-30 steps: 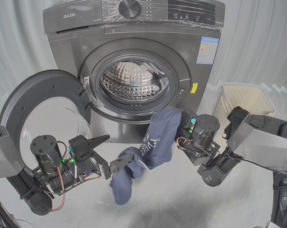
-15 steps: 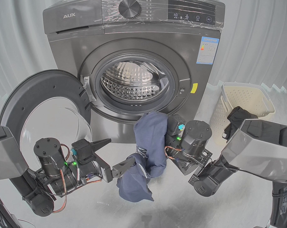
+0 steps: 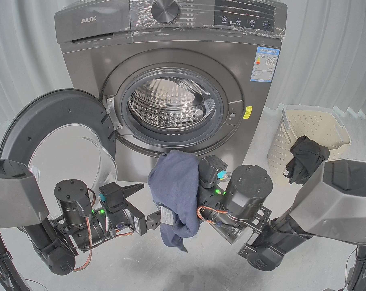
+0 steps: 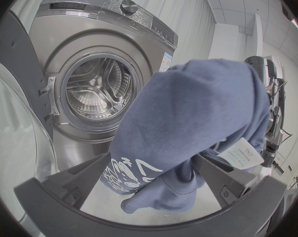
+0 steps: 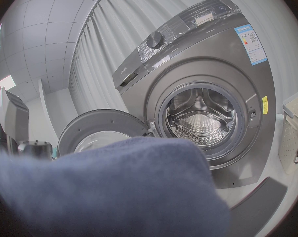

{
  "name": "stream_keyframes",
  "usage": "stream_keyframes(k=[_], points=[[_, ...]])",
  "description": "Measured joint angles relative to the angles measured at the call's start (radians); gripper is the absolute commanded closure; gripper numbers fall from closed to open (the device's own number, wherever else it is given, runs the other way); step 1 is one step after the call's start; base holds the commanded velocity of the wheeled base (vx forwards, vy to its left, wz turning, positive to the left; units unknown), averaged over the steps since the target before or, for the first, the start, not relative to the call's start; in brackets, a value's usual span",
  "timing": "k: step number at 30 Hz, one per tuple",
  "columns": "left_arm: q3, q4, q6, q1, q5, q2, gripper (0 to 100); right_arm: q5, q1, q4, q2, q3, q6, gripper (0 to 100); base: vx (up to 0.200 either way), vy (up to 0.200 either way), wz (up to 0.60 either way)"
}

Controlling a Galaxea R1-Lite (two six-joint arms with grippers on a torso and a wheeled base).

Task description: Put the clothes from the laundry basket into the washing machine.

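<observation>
Before the washing machine point(image 3: 166, 61), drum mouth point(image 3: 170, 102) unblocked and door point(image 3: 49, 118) swung out at left, the blue garment point(image 3: 175, 182) hangs draped over the right gripper point(image 3: 200, 178), which is nearly closed, most likely pinching the garment. Left gripper point(image 3: 150, 201), spread wide, straddles the garment's lower folds. At right, the laundry basket point(image 3: 277, 144) carries a black garment point(image 3: 306, 158) over its rim.

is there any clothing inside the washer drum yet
No, the drum shows bare metal all round, and the blue garment hangs outside it, lower down in front.
</observation>
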Motion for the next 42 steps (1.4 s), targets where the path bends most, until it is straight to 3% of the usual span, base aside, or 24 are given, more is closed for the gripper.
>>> stream_keyframes(k=[10, 11, 29, 42], points=[[-0.032, -0.001, -0.001, 0.025, 0.001, 0.041, 0, 0.001, 0.068, -0.022, -0.070, 0.095, 0.015, 100, 0.000, 0.000, 0.00], [-0.033, -0.001, -0.001, 0.026, 0.001, 0.044, 100, 0.001, 0.072, -0.023, -0.073, 0.099, 0.018, 100, 0.000, 0.000, 0.00], [-0.065, 0.000, -0.015, 0.029, 0.005, 0.050, 100, -0.001, 0.075, -0.029, -0.079, 0.112, 0.023, 100, 0.000, 0.000, 0.00], [-0.127, 0.007, -0.041, 0.049, 0.022, -0.010, 100, 0.010, 0.063, -0.027, -0.061, 0.274, 0.014, 100, 0.000, 0.000, 0.00]])
